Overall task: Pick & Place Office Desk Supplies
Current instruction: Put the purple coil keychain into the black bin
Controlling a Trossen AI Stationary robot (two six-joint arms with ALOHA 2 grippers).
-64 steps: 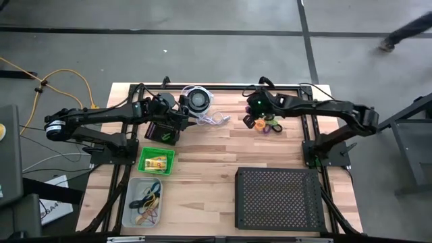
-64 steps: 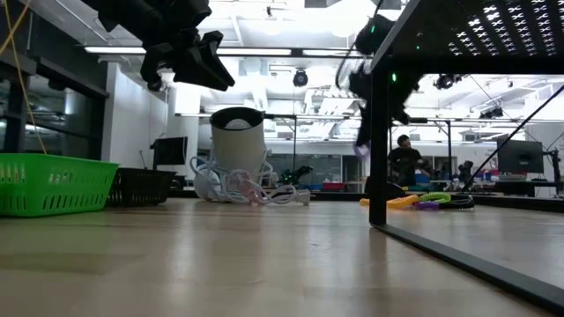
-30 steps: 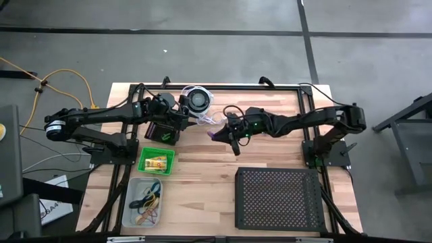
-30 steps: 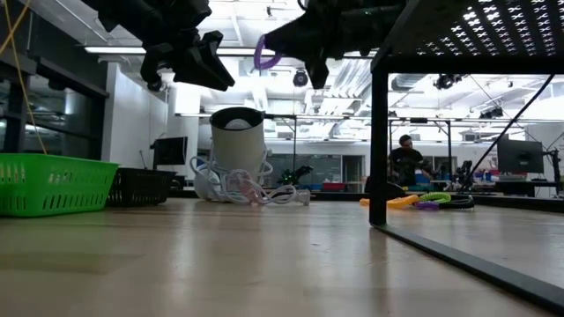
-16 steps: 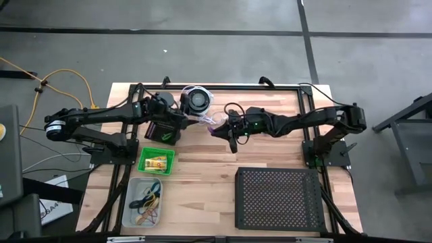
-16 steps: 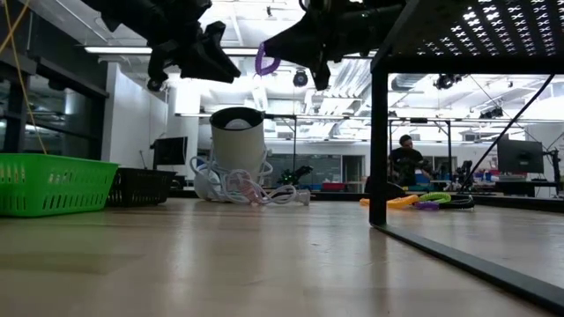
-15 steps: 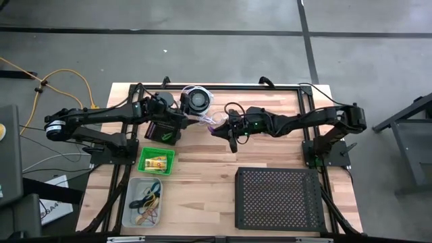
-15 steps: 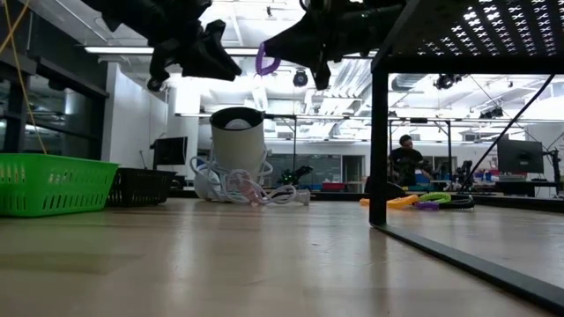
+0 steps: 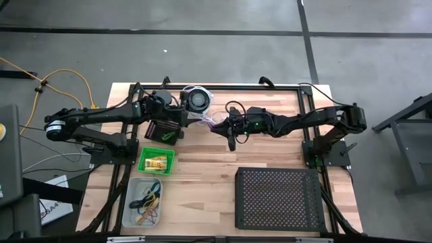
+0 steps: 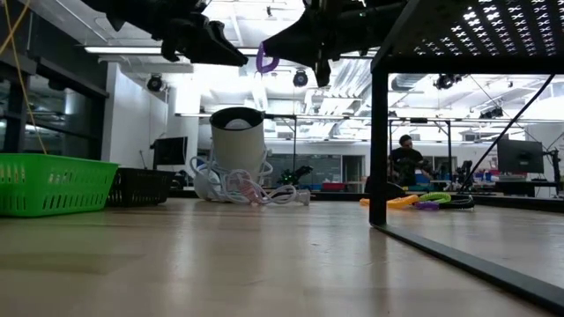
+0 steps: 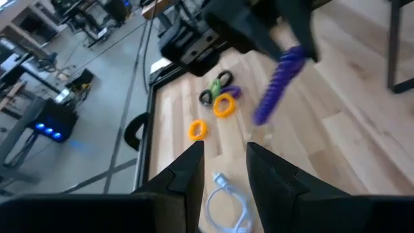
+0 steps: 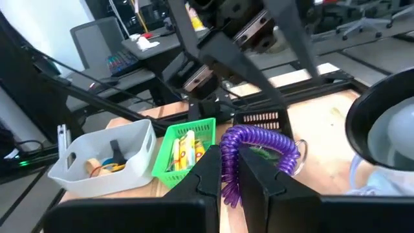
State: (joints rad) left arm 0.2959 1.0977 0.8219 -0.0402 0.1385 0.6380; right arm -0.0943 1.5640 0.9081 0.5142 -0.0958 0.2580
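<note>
**Purple coil in mid-air, sorting partly done**

From where I stand, some of the job looks finished: the green basket (image 9: 156, 162) holds little yellow packets, and the white bin (image 9: 144, 203) beside it has a tangle of bands in it. Over on the right arm's side a small cluster is left on the wood: a couple of orange rings (image 11: 224, 105), plus green, purple and black pieces just beside them. So I'd judge it somewhere in the middle, with several pieces left to move.

The right gripper (image 12: 224, 173) is clamped down tight on a purple coiled loop (image 12: 255, 144), carried well above the table near the middle rear, close to the round black disc (image 9: 198, 100) with its white cord. In the right wrist view the coil arches up out of the fingers and curls over toward the left arm; its long axis runs on a slant, not level.

The left gripper (image 11: 223, 169) hovers just beside it, fingers part-way apart, holding nothing.
</note>
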